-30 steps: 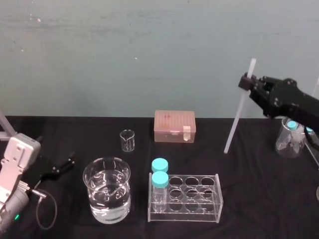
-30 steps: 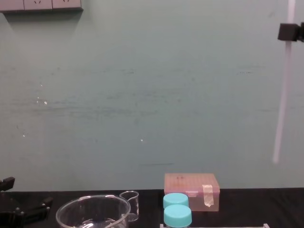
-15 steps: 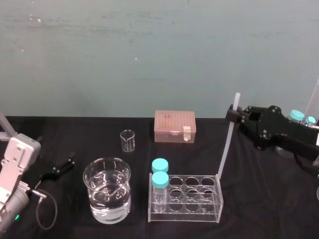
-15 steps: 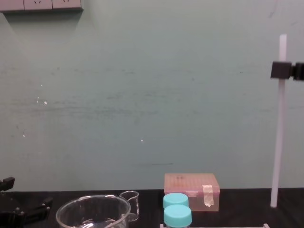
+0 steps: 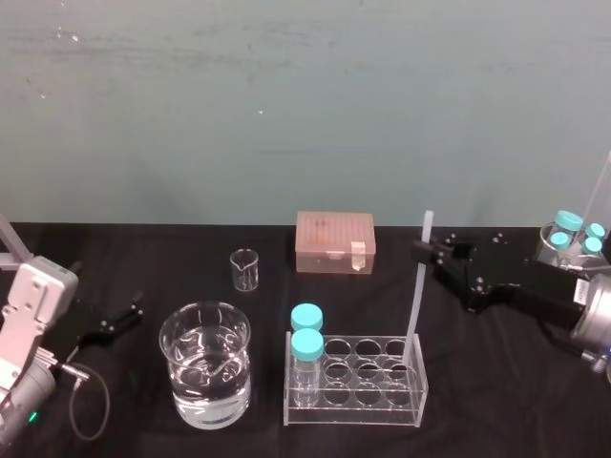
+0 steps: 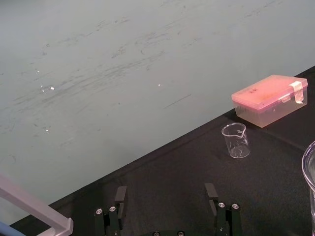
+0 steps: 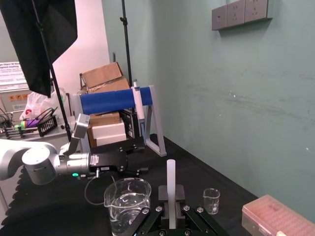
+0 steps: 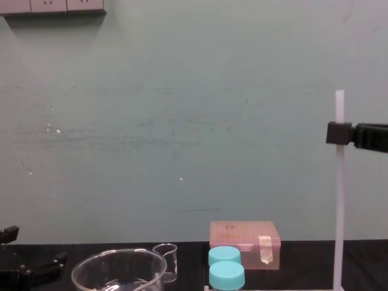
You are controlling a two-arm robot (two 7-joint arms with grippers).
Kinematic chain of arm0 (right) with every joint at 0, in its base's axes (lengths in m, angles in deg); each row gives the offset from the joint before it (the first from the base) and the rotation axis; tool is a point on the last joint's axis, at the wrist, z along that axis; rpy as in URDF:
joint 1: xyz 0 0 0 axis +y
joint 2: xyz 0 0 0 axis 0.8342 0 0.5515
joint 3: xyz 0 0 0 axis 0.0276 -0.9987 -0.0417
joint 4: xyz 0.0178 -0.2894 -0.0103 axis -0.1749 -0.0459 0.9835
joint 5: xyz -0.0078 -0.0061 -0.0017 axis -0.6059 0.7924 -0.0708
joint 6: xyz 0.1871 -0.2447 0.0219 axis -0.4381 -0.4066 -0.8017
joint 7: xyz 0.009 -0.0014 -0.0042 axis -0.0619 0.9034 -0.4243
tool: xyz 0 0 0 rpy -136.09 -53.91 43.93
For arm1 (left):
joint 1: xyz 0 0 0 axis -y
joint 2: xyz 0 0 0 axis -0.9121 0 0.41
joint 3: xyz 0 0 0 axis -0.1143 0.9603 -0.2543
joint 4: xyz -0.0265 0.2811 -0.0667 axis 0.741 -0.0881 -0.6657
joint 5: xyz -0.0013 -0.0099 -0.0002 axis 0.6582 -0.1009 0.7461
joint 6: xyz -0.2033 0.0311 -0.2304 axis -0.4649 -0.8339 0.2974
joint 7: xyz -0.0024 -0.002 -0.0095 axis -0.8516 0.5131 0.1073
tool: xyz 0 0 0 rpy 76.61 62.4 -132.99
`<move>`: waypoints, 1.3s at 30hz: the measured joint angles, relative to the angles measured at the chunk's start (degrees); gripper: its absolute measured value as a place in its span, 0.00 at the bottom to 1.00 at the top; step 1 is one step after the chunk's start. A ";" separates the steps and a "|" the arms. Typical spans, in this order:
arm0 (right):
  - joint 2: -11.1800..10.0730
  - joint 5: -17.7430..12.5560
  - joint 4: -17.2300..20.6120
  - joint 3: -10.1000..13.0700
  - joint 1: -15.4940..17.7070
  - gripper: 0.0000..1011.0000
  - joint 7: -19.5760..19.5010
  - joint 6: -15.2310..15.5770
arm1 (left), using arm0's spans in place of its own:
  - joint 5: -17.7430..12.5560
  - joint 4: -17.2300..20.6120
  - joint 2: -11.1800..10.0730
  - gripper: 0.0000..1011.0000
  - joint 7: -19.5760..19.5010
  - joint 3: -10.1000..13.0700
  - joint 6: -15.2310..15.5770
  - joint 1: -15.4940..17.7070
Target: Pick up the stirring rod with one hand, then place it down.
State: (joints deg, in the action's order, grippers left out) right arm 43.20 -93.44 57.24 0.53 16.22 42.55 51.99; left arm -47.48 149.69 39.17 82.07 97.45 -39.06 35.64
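Left gripper point(image 6: 166, 191) parked far left, fingers apart, empty. Stirring rod point(image 5: 416, 310) stands nearly upright, lower end at the right end of the tube rack point(image 5: 348, 412). I have the right gripper point(image 5: 427, 251) closed on it near the top, reaching in from the right.

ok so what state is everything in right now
stirring rod: upright, gripped near its top, lower end down at the rack
right gripper: shut on the stirring rod
left gripper: open, parked at the left
large beaker: part full of water
small beaker: empty, upright
pink box: lid closed
rack: two capped bottles in its left column
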 joint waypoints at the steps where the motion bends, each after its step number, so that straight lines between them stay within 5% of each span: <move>1: 0.12 0.14 -0.22 -0.13 -0.05 0.07 0.06 -0.07 | 0.00 0.00 0.00 0.99 0.00 0.00 0.00 0.00; 39: 4.50 5.11 -9.18 -3.88 -1.33 0.07 2.33 -2.35 | 0.00 0.00 0.00 0.99 0.00 0.00 0.00 0.00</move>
State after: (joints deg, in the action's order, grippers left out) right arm 47.70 -88.33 48.05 -3.34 14.88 44.88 49.64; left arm -47.47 149.69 39.17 82.08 97.45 -39.07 35.64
